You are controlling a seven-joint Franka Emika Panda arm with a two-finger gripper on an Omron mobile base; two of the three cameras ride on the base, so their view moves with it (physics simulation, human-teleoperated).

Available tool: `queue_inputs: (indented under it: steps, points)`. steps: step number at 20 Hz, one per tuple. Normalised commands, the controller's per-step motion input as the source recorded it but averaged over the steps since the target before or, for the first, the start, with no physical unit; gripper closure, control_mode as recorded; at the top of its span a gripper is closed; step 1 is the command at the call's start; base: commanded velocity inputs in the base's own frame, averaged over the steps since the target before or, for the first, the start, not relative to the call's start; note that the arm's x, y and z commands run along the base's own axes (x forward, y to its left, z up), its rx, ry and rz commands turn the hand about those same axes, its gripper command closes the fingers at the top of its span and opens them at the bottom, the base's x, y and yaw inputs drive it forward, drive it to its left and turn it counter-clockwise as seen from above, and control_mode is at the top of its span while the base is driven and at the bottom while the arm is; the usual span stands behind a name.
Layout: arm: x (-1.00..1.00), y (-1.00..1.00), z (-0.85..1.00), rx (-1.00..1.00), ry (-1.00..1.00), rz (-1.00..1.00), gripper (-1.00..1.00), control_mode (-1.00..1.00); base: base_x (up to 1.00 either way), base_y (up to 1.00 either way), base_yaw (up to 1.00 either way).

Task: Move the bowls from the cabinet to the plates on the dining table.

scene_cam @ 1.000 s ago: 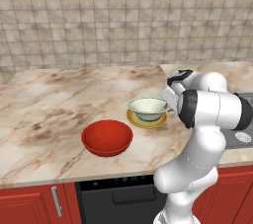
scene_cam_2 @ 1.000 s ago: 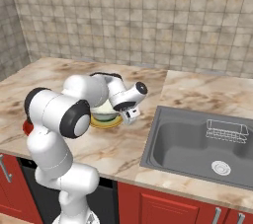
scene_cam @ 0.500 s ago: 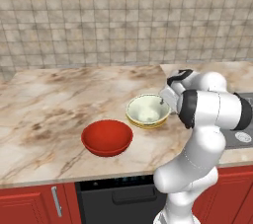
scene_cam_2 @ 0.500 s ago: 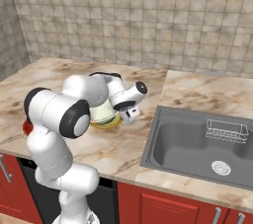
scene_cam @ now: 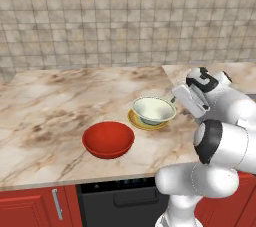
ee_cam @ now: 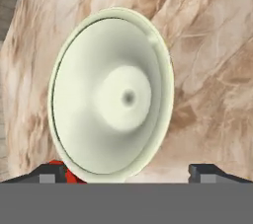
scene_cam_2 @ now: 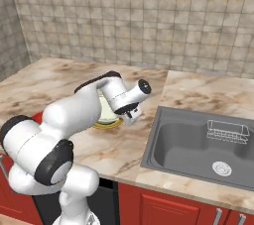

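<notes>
Cream bowl (scene_cam: 153,109) sits on the yellow-rimmed plate (scene_cam: 137,122) on the counter (scene_cam: 45,116) — tool (ee_cam: 127,172) released, jaws spread wide, just beside its rim. Red bowl (scene_cam: 108,139) rests nearby.

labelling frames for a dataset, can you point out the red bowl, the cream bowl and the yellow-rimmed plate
red bowl (scene_cam: 108,138), left base view, on its inner hollow
cream bowl (scene_cam: 152,108), left base view, on its inside
yellow-rimmed plate (scene_cam: 134,120), left base view, on the yellow rim showing left of the cream bowl
</notes>
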Motion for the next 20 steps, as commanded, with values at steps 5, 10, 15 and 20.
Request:
queue_inputs:
  steps: [5,10,15,20]
  points:
    - [-0.89,0.0,0.81,-0.05,-0.07,0.03,-1.0,-1.0,0.0,0.0,0.0]
    - [-0.92,0.0,0.8,-0.1,-0.01,0.02,-1.0,-1.0,0.0,0.0,0.0]
    - [-1.0,0.0,0.7,-0.23,-0.02,0.03,-1.0,-1.0,0.0,0.0,0.0]
    - [-1.0,0.0,0.72,-0.24,0.0,0.08,-1.0,-1.0,0.0,0.0,0.0]
